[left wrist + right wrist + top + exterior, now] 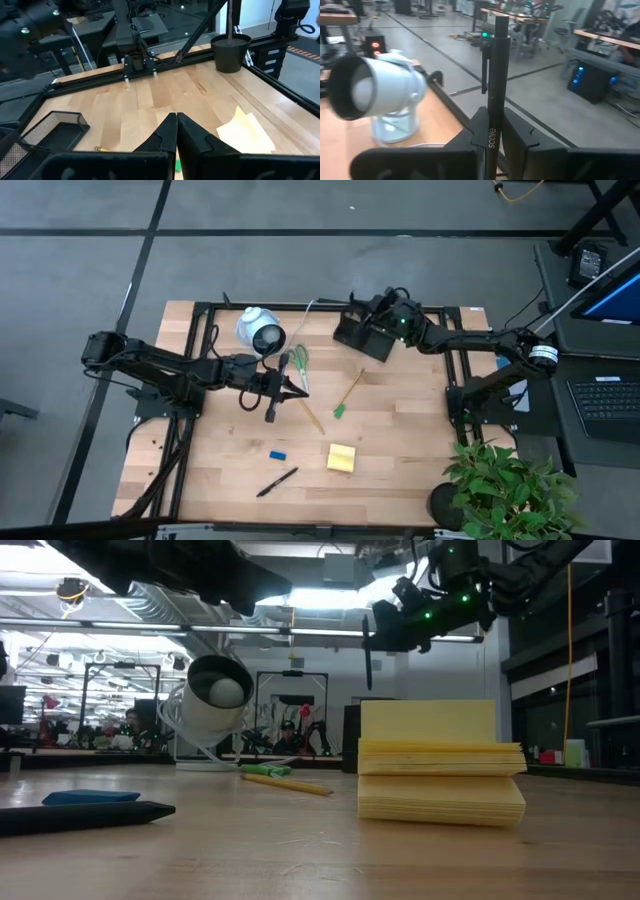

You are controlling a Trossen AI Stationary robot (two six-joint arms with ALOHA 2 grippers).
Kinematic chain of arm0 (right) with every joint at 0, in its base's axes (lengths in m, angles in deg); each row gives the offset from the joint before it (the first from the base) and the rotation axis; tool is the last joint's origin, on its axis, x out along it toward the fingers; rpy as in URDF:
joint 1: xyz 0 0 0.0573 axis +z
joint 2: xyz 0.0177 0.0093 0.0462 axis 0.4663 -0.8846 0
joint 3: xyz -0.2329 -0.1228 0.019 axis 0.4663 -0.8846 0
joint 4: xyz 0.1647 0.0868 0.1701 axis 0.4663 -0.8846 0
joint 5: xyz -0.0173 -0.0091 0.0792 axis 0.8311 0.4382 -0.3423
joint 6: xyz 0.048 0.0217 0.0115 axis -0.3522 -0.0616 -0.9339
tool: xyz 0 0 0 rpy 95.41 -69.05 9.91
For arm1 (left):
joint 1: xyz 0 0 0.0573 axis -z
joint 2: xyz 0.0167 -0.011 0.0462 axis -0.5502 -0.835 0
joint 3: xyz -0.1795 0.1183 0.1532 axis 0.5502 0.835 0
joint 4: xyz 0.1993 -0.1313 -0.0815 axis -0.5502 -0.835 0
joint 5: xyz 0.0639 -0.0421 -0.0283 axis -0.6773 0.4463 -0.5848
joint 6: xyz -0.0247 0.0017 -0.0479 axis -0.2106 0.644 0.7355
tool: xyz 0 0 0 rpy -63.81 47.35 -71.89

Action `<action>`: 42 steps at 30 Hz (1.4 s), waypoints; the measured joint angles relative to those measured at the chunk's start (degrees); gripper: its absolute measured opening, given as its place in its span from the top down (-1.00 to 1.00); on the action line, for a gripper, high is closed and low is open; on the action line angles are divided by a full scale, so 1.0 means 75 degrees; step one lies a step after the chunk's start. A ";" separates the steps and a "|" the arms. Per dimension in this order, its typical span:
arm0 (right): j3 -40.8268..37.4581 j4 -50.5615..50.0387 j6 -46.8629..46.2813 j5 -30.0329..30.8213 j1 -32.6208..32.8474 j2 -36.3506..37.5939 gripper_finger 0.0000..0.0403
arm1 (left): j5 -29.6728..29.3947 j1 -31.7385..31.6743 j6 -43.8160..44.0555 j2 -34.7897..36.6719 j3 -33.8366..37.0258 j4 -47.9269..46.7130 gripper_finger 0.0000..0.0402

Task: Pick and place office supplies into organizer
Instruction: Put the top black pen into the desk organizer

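My right gripper (375, 312) hovers over the black mesh organizer (352, 337) at the table's far side, shut on a black pen (499, 60). My left gripper (292, 387) hangs above mid-table beside the green-handled scissors (298, 360). It is shut (176, 120), and nothing shows between its fingertips. Flat on the wood lie a plain pencil (312, 416), a green-tipped pencil (347, 394), a blue eraser (277, 454), a second black pen (277, 482) and the yellow sticky pad (341, 458). My right gripper pinches the pen's barrel (492, 134) between its two fingers. The fingers come in about level from the table's right and lie across the pen. The pen stands upright, its clip end above the fingers and its lower end (368, 670) hanging clear of everything.
A white round device (262, 332) with a dark centre stands at the far edge, left of the organizer. A potted plant (500, 485) sits at the near right corner. A black frame rail (150, 65) borders the table. A laptop (605, 395) lies beyond the right edge.
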 joint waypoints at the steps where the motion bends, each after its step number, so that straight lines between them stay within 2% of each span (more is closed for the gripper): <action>1: 0.0000 0.0000 0.0004 0.0000 -0.0082 0.0000 0.84 | 0.0000 0.0002 0.0000 0.0000 0.0000 0.0000 0.99; 13: 0.0003 0.0068 0.0165 -0.0015 -0.0452 -0.0128 0.84 | 0.0000 0.0005 0.0000 -0.0001 0.0000 0.0002 0.99; 24: 0.0006 0.1189 -0.0212 -0.0006 -0.0895 -0.1408 0.84 | -0.0003 0.0005 0.0350 -0.0006 0.0000 0.0005 0.99; 42: 0.0003 0.1350 -0.0636 -0.0089 -0.0975 -0.2564 0.84 | -0.0117 -0.0001 0.0241 -0.0006 0.0000 -0.0042 0.97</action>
